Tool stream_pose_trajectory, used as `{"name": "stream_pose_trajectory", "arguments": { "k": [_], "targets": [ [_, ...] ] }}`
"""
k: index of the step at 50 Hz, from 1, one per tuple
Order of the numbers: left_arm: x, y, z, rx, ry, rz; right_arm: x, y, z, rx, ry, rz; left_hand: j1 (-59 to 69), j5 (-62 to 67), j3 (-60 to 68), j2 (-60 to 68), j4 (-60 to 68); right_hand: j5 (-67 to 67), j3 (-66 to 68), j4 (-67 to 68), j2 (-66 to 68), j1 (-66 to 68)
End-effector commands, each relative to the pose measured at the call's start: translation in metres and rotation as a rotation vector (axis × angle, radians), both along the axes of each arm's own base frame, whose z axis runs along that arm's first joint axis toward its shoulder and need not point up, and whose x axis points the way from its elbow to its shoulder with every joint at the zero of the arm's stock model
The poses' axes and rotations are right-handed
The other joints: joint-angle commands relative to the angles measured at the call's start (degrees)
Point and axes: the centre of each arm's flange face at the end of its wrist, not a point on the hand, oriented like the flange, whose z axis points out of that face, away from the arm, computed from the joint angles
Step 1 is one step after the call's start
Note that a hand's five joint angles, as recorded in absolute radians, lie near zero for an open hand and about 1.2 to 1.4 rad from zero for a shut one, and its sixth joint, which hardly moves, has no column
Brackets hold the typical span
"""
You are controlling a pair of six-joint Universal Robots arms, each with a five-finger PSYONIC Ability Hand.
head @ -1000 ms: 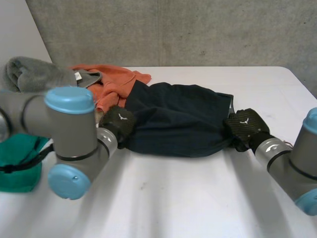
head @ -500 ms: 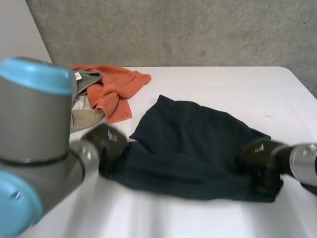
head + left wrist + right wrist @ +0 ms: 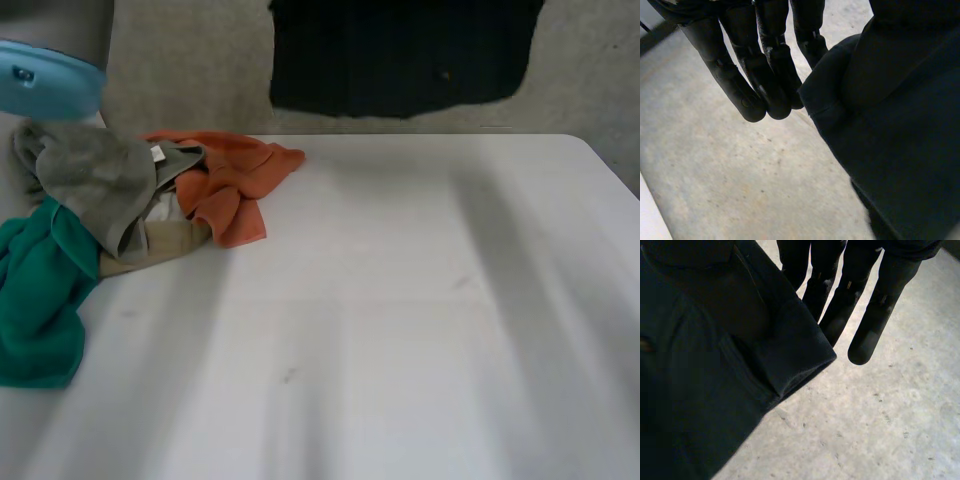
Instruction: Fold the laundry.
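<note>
The dark garment hangs in the air above the table's far edge. The left hand and right hand each pinch an upper corner, fingers nearly straight. An orange cloth, grey cloth and green cloth crowd the left edge, and bare surface runs from there to the right edge.

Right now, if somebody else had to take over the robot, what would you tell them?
Left hand: shut on the dark garment, at a hemmed corner.
Right hand: shut on the same garment, at another hemmed corner.
The garment hangs spread out in the air, clear of the white table, in front of the wall.
On the table's left side lie the orange cloth, grey cloth, green cloth and beige cloth, heaped and unfolded.
Done: garment picked up.
Left: lay it flat, fold it, then probably fold the heap.
</note>
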Motion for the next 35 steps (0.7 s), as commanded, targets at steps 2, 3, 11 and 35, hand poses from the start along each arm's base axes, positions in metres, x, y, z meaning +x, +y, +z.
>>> {"name": "stream_pose_trajectory", "arguments": {
  "k": [2,3,11,35],
  "targets": [
    [0.0,-0.013,-0.066,0.25,-0.089,0.025,0.013,-0.01,-0.066,0.244,0.083,0.045,13.67,13.61,12.02,11.47,11.52,12.2,11.61,11.73,12.95,16.75],
    [-0.001,-0.015,-0.085,0.301,-0.119,0.029,0.016,-0.011,-0.086,0.299,0.105,0.058,13.67,13.61,12.02,11.47,11.52,12.2,11.61,11.73,12.95,16.75],
    [-0.01,-0.007,-0.224,0.646,-0.344,0.016,0.03,0.009,-0.224,0.656,0.292,0.15,13.67,13.61,12.02,11.47,11.52,12.2,11.61,11.73,12.95,16.75],
    [0.046,0.142,-0.287,1.114,-0.848,-0.022,-0.017,0.126,-0.255,1.24,0.706,0.136,13.67,13.61,12.02,11.47,11.52,12.2,11.61,11.73,12.95,16.75]
  ]
}}
